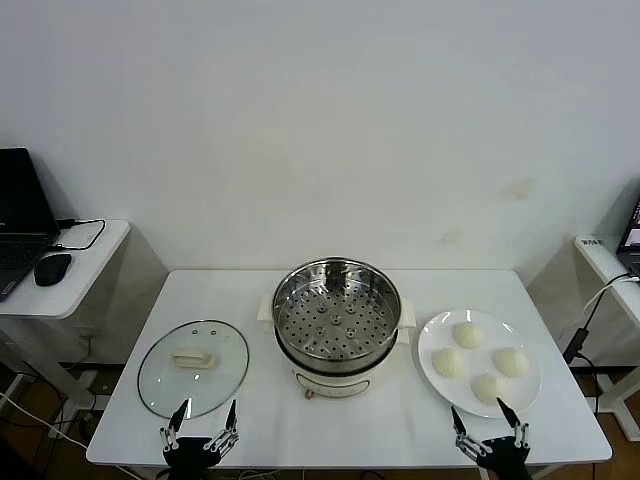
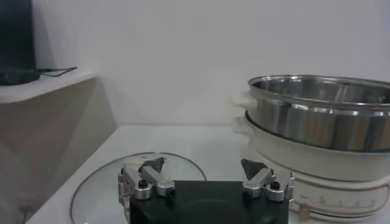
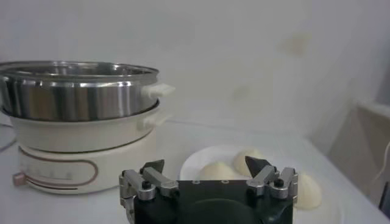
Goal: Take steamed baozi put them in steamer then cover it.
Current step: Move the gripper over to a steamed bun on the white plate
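Observation:
The shiny steamer (image 1: pixel 337 312) sits empty on its cream pot base at the table's middle; it also shows in the left wrist view (image 2: pixel 320 112) and the right wrist view (image 3: pixel 76 91). Four cream-white baozi (image 1: pixel 467 335) lie on a white plate (image 1: pixel 432 340) to its right, three of them in the right wrist view (image 3: pixel 214 171). The glass cover (image 1: pixel 193 366) with its cream handle lies flat on the left, also seen in the left wrist view (image 2: pixel 100 189). My left gripper (image 1: pixel 204 414) is open at the front edge near the cover. My right gripper (image 1: pixel 488 416) is open just before the plate.
A side table (image 1: pixel 90 260) at the left carries a laptop (image 1: pixel 20 215) and mouse (image 1: pixel 52 268). Another table edge (image 1: pixel 600 255) with cables stands at the right. The white wall is close behind the table.

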### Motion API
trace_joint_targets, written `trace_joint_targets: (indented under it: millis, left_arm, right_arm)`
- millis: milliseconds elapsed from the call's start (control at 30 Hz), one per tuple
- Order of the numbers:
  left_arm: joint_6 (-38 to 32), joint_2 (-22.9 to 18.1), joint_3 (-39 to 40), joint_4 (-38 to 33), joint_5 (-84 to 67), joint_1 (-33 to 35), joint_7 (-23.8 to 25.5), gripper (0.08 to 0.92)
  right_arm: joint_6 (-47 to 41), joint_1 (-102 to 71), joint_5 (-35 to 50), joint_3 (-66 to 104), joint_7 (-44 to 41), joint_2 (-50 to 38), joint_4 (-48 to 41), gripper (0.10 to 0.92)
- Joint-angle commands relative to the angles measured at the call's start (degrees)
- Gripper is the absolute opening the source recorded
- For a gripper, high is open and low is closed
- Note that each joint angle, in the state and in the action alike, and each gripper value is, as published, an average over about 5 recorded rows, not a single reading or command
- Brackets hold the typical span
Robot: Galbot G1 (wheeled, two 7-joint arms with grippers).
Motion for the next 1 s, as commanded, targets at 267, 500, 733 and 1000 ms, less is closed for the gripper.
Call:
trace_joint_targets:
  millis: [267, 500, 733, 1000]
  left_arm:
    - [8.51, 3.15, -1.15, -3.48, 5.59, -2.50, 0.78, 0.823]
    - [8.98, 3.61, -2.06, -3.53, 5.92, -3.42, 0.54, 0.823]
    - [8.68, 3.59, -2.25, -2.00, 6.43, -5.05, -0.47, 0.823]
    - [7.21, 4.29, -3.10, -0.86, 6.52, -5.49, -0.86, 0.823]
  right_arm:
    - [-9.71, 15.36, -26.64, 6.61, -8.93, -20.79, -5.24, 0.822]
    - [-14.37, 26.88, -28.00, 2.76, -25.93, -37.42, -12.38, 0.823]
    - [-13.92, 46.83, -23.00, -15.73, -38.25, -47.77, -23.59, 0.823]
    - [-11.98, 74.93, -18.49, -45.52, -50.10, -49.06, -35.93, 0.823]
